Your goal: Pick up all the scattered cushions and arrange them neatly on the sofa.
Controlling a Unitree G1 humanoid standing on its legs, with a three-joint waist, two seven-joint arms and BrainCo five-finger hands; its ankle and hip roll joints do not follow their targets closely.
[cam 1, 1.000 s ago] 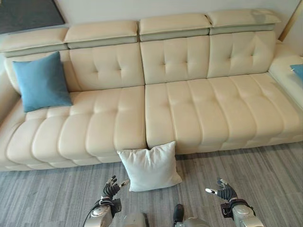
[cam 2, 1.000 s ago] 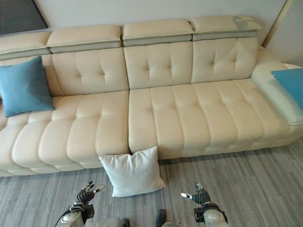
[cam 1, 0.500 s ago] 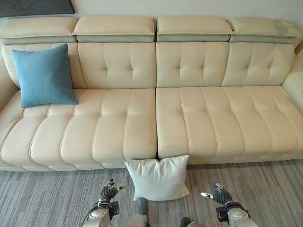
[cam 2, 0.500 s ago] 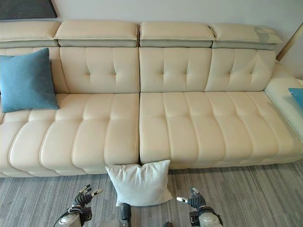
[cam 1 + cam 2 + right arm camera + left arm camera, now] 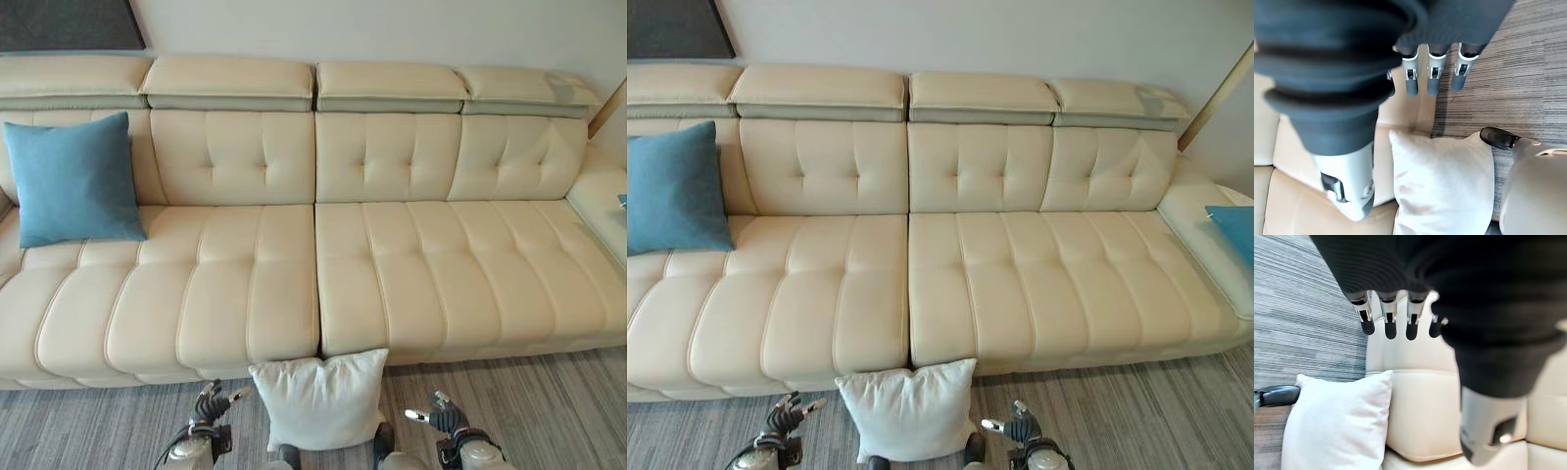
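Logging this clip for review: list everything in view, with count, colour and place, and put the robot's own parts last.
Sofa: one, cream, against the wall.
White cushion: one, on the floor, leaning on the sofa's front between the hands.
Blue cushion: one, upright against the backrest at the sofa's left end.
Second blue cushion: one, partly visible on the sofa's right end.
Floor: grey, streaked.
Dark panel: one, on the wall upper left.
Left hand: open, left of the white cushion.
Right hand: open, right of it.
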